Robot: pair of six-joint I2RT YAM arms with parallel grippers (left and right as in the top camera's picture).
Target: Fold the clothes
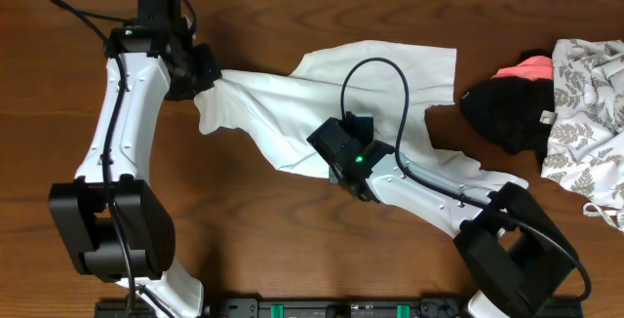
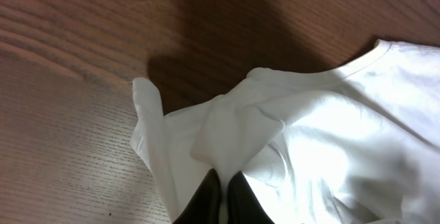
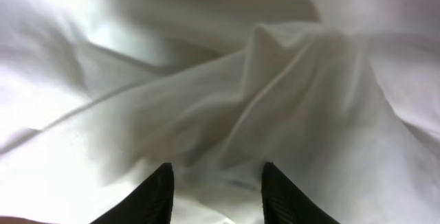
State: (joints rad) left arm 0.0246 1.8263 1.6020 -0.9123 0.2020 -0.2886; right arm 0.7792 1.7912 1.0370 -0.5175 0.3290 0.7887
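Note:
The clothes, a white T-shirt (image 1: 292, 103), lie crumpled and stretched across the middle of the wooden table (image 1: 283, 250). My left gripper (image 1: 208, 74) is shut on the shirt's left end and pulls the cloth into a point. In the left wrist view the dark fingers (image 2: 210, 200) pinch a fold of the shirt (image 2: 330, 135) at the left gripper (image 2: 223, 177). My right gripper (image 1: 324, 144) sits over the shirt's lower middle. In the right wrist view the right gripper (image 3: 216, 169) is open, its jaws apart just above rumpled white cloth (image 3: 275, 80).
A heap of other garments lies at the right edge: a black one (image 1: 502, 113), a coral one (image 1: 526, 67) and a leaf-patterned one (image 1: 590, 103). The right arm's black cable (image 1: 375, 62) loops above the shirt.

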